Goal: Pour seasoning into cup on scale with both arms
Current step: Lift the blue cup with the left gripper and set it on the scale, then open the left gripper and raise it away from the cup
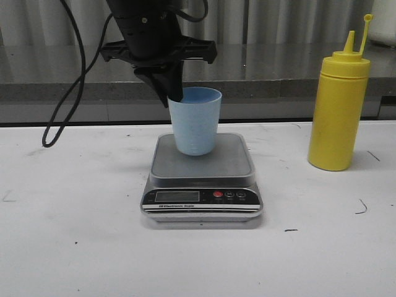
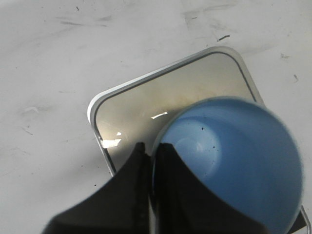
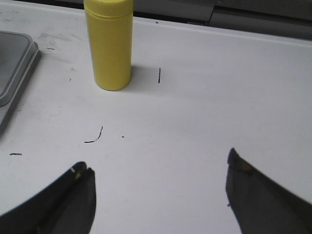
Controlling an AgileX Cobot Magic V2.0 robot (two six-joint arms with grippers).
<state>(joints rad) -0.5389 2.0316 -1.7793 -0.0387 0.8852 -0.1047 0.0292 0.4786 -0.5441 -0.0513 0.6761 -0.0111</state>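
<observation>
The left gripper (image 1: pixel 176 94) comes down from above with its jaws pinched narrow on the near-left rim of the small pale blue plastic tumbler (image 1: pixel 195 121), one finger inside the wall, one outside. That cup stands upright on the grey platform of the flat silver digital kitchen scale (image 1: pixel 203 176), mouth straight up, a little toward the scale's rear-left corner.

The risk, as I read it: a thin rim grip on a light, tapered cup. Lift away without opening fully and the cup tips or skids off the platform; keep pressing and the scale reading is off.

To the right of the scale, well apart from it, the tall yellow plastic squeeze bottle (image 1: pixel 339 110) stands upright on the white counter (image 1: pixel 74 235), long axis vertical, cone nozzle pointing up, its small cap flipped aside.

The right gripper (image 3: pixel 158 187) hovers with jaws wide and empty, short of the bottle. A high grab could topple it.
</observation>
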